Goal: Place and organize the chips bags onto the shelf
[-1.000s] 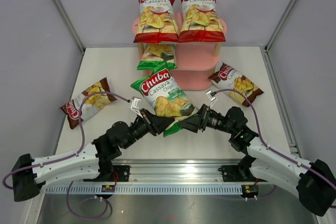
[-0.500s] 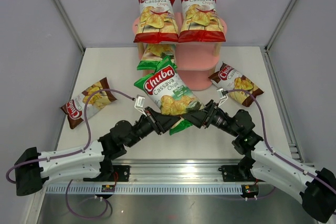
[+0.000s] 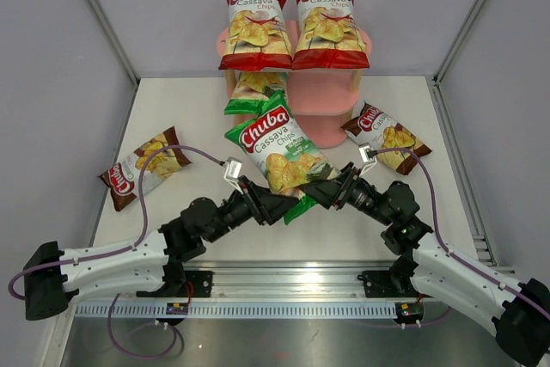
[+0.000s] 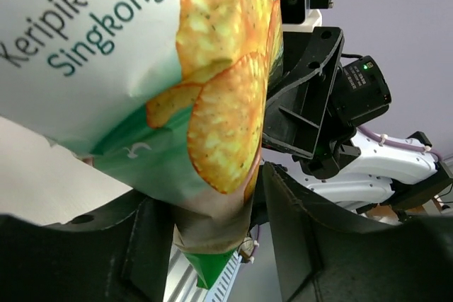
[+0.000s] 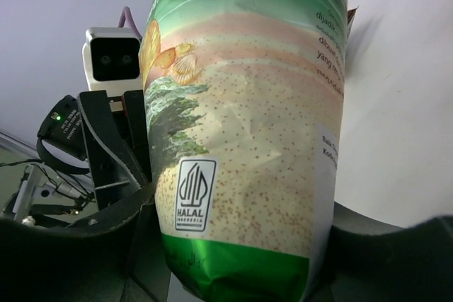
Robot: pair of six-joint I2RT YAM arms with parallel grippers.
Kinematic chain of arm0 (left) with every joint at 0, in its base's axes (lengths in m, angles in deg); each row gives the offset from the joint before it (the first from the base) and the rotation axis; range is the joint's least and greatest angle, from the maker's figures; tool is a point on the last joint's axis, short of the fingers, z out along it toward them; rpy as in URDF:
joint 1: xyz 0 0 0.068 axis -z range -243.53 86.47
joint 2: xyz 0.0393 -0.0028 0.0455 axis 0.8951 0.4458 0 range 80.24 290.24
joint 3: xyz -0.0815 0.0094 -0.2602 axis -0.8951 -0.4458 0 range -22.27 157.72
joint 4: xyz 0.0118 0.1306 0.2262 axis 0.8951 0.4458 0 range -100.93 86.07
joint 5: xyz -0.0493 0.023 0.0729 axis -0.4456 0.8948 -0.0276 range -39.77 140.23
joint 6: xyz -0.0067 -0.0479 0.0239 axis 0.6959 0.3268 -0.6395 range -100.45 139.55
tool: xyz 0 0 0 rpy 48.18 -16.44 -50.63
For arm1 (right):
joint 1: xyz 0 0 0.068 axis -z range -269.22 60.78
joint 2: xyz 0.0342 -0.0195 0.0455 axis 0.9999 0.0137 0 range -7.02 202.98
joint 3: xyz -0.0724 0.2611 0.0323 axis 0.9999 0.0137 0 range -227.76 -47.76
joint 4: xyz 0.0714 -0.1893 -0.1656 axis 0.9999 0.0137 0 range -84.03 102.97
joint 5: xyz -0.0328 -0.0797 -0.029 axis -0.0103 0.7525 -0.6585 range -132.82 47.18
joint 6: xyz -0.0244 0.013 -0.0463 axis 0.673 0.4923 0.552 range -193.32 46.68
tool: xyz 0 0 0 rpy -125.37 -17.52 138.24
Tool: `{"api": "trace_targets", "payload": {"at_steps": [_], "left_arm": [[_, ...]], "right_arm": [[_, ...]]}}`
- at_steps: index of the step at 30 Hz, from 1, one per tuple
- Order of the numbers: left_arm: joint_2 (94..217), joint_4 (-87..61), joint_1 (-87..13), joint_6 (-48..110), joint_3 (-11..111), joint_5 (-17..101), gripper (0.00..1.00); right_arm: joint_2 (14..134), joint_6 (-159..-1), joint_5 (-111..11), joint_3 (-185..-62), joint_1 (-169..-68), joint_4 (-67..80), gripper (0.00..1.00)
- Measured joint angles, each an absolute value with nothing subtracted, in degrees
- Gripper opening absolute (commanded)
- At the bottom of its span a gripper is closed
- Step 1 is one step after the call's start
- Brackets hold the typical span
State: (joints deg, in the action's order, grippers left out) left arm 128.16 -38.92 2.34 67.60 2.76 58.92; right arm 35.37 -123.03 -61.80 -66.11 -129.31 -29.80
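Note:
A green chips bag (image 3: 275,148) stands tilted above the table's middle, with both grippers at its lower end. My right gripper (image 3: 324,191) is shut on its bottom right corner; the bag (image 5: 248,104) fills the space between those fingers. My left gripper (image 3: 279,206) is open, and the bag's bottom seam (image 4: 212,231) hangs loosely between its fingers. The pink shelf (image 3: 320,99) stands at the back. Two red bags (image 3: 255,27) (image 3: 327,25) stand side by side on its top board, and a second green bag (image 3: 255,92) lies on its middle board at the left.
One dark brown bag (image 3: 143,167) lies flat at the left of the table. Another dark brown bag (image 3: 387,137) lies at the right, beside the shelf's foot. Grey walls close in the table on both sides and behind.
The green bag has moved slightly to the right. My right gripper has shut on its lower corner. My left gripper has opened its hold on the bag's bottom.

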Motion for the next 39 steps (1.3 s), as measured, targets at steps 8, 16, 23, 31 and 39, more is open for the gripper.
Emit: {"api": "trace_targets", "payload": {"at_steps": [8, 16, 23, 31, 39], "left_arm": [[124.9, -35.1, 2.6, 66.1, 2.3, 60.2, 0.91], [115.7, -17.6, 2.6, 65.4, 3.0, 72.2, 0.99], [111.7, -1.5, 2.6, 64.8, 5.5, 81.2, 0.99], [106.6, 7.5, 2.6, 64.8, 5.6, 85.2, 0.99], [105.8, 10.4, 2.6, 64.8, 5.6, 86.1, 0.99]], "right_arm": [[35.5, -118.4, -59.0, -67.0, -129.3, -28.4, 0.06], [34.9, -115.6, -53.9, -67.2, -129.3, -24.2, 0.03], [34.3, -115.6, -50.9, -68.8, -129.2, -21.8, 0.03], [36.9, -120.8, -51.4, -70.1, -125.0, -24.3, 0.03], [39.0, -126.5, -53.7, -70.1, -118.6, -27.7, 0.03]]}}
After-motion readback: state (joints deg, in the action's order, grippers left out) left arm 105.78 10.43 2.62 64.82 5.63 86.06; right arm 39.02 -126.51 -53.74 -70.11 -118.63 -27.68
